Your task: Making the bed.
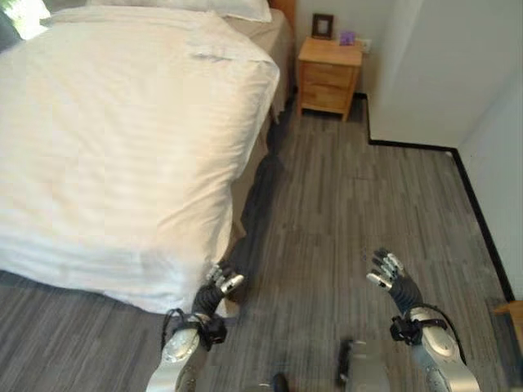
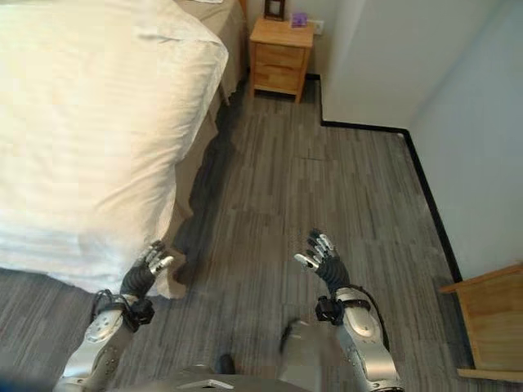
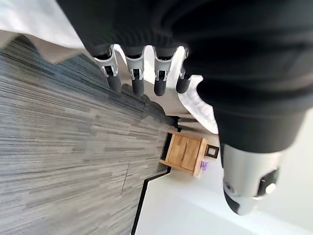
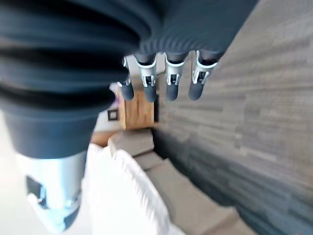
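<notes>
The bed [image 1: 49,269] stands to the robot's left, its white duvet [image 1: 122,139] spread over the mattress and draping down at the foot corner, with a pillow [image 1: 204,8] at the head end and a wooden nightstand [image 1: 328,75] beyond it against the wall. The left hand [image 1: 219,285] hangs just beside the hanging corner of the duvet, its fingers [image 3: 134,73] straight and apart and holding nothing, likely carried along as the robot moves beside the bed; the right hand [image 1: 391,276] is raised over the bare floor [image 1: 343,212], well apart from the bed, its fingers [image 4: 168,81] likewise extended and empty, probably because the robot is still on the move.
</notes>
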Controlling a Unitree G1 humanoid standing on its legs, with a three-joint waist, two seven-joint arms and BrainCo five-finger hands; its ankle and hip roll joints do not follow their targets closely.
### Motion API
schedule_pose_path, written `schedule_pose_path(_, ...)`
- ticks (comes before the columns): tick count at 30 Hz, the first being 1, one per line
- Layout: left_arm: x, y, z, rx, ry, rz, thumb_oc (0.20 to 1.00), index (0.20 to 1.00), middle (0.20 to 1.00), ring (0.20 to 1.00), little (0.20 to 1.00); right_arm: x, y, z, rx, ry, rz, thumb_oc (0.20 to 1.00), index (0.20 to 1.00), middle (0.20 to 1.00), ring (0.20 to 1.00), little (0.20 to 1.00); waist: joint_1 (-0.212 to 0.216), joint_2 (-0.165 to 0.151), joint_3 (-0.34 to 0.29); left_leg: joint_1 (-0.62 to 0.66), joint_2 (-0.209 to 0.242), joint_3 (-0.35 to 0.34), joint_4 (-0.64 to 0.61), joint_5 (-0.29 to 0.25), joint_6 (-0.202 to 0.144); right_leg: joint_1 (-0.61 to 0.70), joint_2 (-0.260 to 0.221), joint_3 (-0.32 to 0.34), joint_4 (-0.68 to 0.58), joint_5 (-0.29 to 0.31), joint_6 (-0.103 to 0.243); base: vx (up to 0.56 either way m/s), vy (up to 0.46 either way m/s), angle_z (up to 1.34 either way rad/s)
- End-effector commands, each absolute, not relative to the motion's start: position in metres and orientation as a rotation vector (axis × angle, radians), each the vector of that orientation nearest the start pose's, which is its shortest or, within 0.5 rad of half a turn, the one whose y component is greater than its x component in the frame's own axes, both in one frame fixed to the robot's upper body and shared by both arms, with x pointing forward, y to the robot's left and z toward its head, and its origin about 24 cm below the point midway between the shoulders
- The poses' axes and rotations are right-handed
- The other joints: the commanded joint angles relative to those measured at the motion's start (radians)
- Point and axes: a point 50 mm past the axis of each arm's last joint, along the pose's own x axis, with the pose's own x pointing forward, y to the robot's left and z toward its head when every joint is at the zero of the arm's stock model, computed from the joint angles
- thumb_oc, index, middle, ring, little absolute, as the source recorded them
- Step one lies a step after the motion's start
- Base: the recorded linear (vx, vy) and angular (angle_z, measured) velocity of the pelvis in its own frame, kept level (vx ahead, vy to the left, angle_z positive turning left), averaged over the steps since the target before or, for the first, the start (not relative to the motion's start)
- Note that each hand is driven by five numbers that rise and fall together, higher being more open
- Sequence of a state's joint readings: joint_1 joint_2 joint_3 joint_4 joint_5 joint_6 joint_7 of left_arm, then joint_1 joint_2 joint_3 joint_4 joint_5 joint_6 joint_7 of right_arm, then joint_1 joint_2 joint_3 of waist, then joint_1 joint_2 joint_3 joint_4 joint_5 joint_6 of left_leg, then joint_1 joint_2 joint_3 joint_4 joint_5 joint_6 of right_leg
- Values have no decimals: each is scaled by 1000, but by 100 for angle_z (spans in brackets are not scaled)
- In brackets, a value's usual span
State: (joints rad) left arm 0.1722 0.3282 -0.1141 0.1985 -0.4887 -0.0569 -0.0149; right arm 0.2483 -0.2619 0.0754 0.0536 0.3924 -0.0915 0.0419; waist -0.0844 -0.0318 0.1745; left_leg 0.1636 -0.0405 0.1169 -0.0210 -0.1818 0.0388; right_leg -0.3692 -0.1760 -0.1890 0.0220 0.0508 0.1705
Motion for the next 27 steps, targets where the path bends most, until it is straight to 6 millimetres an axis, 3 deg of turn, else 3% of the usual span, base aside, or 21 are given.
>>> schedule_pose_path(1, 220, 199, 0, -90, 166, -82, 1000, 1000, 1000, 1000, 1000, 203, -208, 12, 84, 89, -4, 1000, 1000, 1000, 1000, 1000, -42, 21, -9, 173, 122, -59, -66, 52, -96, 24, 6, -41, -99, 217, 70, 861, -276, 53)
schedule_pose_path(2, 224, 194, 1, -96, 155, -100, 1000, 1000, 1000, 1000, 1000, 204, -208, 14, 72, 83, 2, 1000, 1000, 1000, 1000, 1000, -46, 27, -23, 205, 148, -66, -43, 101, -122, 46, -1, -79, -50, 215, 58, 674, -217, 68)
schedule_pose_path(4, 223, 192, 0, -111, 159, -100, 1000, 1000, 1000, 1000, 1000, 206, -206, 14, 73, 82, 12, 1000, 1000, 1000, 1000, 1000, -44, 33, -25, 192, 167, -65, 25, 142, -136, 73, 6, -102, -33, 211, 34, 480, -175, 53)
schedule_pose_path(5, 223, 189, -1, -124, 160, -96, 1000, 1000, 1000, 1000, 1000, 208, -206, 14, 68, 81, 21, 1000, 1000, 1000, 1000, 1000, -40, 46, -26, 169, 186, -62, 123, 220, -155, 96, 31, -108, -18, 190, 11, 604, -279, -15)
schedule_pose_path(7, 223, 188, 0, -167, 154, -70, 1000, 1000, 1000, 1000, 1000, 213, -204, 17, 95, 71, 21, 1000, 1000, 1000, 1000, 1000, -32, 30, -23, 29, 209, -78, 460, 427, -181, 164, 57, -100, 7, 124, -58, 615, -428, -33)
schedule_pose_path(8, 223, 188, 2, -196, 151, -59, 1000, 1000, 1000, 1000, 1000, 215, -204, 20, 126, 54, 16, 1000, 1000, 1000, 1000, 1000, -20, 9, -13, -36, 220, -55, 631, 470, -186, 214, 64, -109, -6, 102, -93, 588, -537, -7)
schedule_pose_path(9, 223, 188, 2, -206, 153, -61, 1000, 1000, 1000, 1000, 1000, 215, -204, 21, 148, 48, 10, 1000, 1000, 1000, 1000, 1000, 4, -17, 8, -113, 234, -26, 751, 459, -166, 263, 75, -97, -15, 68, -123, 646, -513, -14)
schedule_pose_path(11, 221, 186, 1, -218, 163, -66, 1000, 1000, 1000, 1000, 1000, 216, -208, 21, 120, 59, -2, 1000, 1000, 1000, 1000, 1000, 69, -52, 42, -270, 160, -45, 875, 363, -132, 367, 85, -52, -52, 30, -130, 653, -351, -64)
schedule_pose_path(13, 217, 185, -4, -268, 174, -28, 1000, 1000, 1000, 1000, 1000, 225, -207, 27, 126, 37, 2, 1000, 1000, 1000, 1000, 1000, 138, -58, 44, -418, 131, -19, 778, 304, -117, 466, 98, -38, -87, -13, -117, 872, -140, -51)
schedule_pose_path(14, 210, 187, -10, -291, 202, -17, 1000, 1000, 1000, 1000, 1000, 230, -203, 30, 176, 13, 12, 1000, 1000, 1000, 1000, 1000, 190, -44, 28, -467, 139, -3, 504, 314, -112, 525, 100, -29, -98, -52, -97, 779, -16, -27)
schedule_pose_path(15, 210, 187, -10, -292, 202, -17, 1000, 1000, 1000, 1000, 1000, 230, -203, 30, 176, 14, 13, 1000, 1000, 1000, 1000, 1000, 191, -49, 28, -459, 133, 2, 488, 323, -110, 524, 94, -27, -98, -51, -96, 779, 96, -33)
schedule_pose_path(16, 206, 188, -14, -282, 220, -16, 1000, 1000, 1000, 1000, 1000, 231, -201, 30, 162, 13, 31, 1000, 1000, 1000, 1000, 1000, 218, -34, 15, -458, 120, 7, 294, 332, -107, 559, 108, -22, -100, -70, -82, 815, 109, -73)
schedule_pose_path(17, 197, 187, -22, -268, 256, -10, 1000, 1000, 1000, 1000, 1000, 234, -196, 28, 98, 27, 72, 1000, 1000, 1000, 1000, 1000, 270, -19, -17, -417, 85, -9, 54, 388, -105, 619, 120, -13, -92, -91, -58, 824, 110, -66)
schedule_pose_path(18, 197, 187, -22, -268, 257, -10, 1000, 1000, 1000, 1000, 1000, 234, -196, 27, 98, 28, 72, 1000, 1000, 1000, 1000, 1000, 270, -23, -15, -407, 81, -7, 41, 394, -105, 623, 115, -13, -92, -94, -57, 883, 85, -79)
schedule_pose_path(19, 191, 189, -27, -264, 285, -9, 1000, 1000, 1000, 1000, 1000, 236, -187, 26, 100, 40, 94, 1000, 1000, 1000, 1000, 1000, 278, -47, -30, -346, 49, 18, 65, 359, -70, 619, 73, -21, 19, -32, -20, 496, 80, -48)
schedule_pose_path(20, 192, 190, -25, -255, 280, -11, 1000, 1000, 1000, 1000, 1000, 236, -181, 29, 100, 24, 114, 1000, 1000, 1000, 1000, 1000, 278, -58, -24, -336, 29, 29, 113, 346, -45, 568, 36, -27, 191, 71, 8, 643, 157, -77)
schedule_pose_path(21, 195, 192, -22, -248, 266, -8, 1000, 1000, 1000, 1000, 1000, 237, -178, 31, 90, 9, 124, 1000, 1000, 1000, 1000, 1000, 275, -53, -21, -292, 20, 30, 101, 287, -10, 498, -13, -32, 359, 169, 34, 285, 130, -62)
schedule_pose_path(22, 195, 192, -22, -248, 265, -8, 1000, 1000, 1000, 1000, 1000, 237, -178, 31, 89, 9, 124, 1000, 1000, 1000, 1000, 1000, 278, -52, -23, -294, 21, 32, 100, 289, -9, 494, -12, -29, 359, 171, 33, 347, 152, -60)
schedule_pose_path(24, 200, 194, -19, -221, 251, -6, 1000, 1000, 1000, 1000, 1000, 238, -166, 27, 125, 26, 150, 1000, 1000, 1000, 1000, 1000, 245, -12, -23, -194, 38, 17, 66, 241, 21, 376, -41, -29, 526, 186, 25, 506, 119, -10)
schedule_pose_path(25, 204, 196, -14, -210, 230, 3, 1000, 1000, 1000, 1000, 1000, 235, -160, 23, 166, 47, 166, 1000, 1000, 1000, 1000, 1000, 213, 1, -16, -124, 47, -18, 27, 246, 19, 286, -53, -38, 518, 136, 10, 472, 34, 24)
schedule_pose_path(27, 206, 200, -11, -216, 215, 10, 1000, 1000, 1000, 1000, 1000, 233, -160, 25, 166, 40, 187, 1000, 1000, 1000, 1000, 1000, 191, 3, -11, -93, 51, -47, 15, 255, 7, 255, -44, -28, 469, 109, 1, 437, -133, 56)
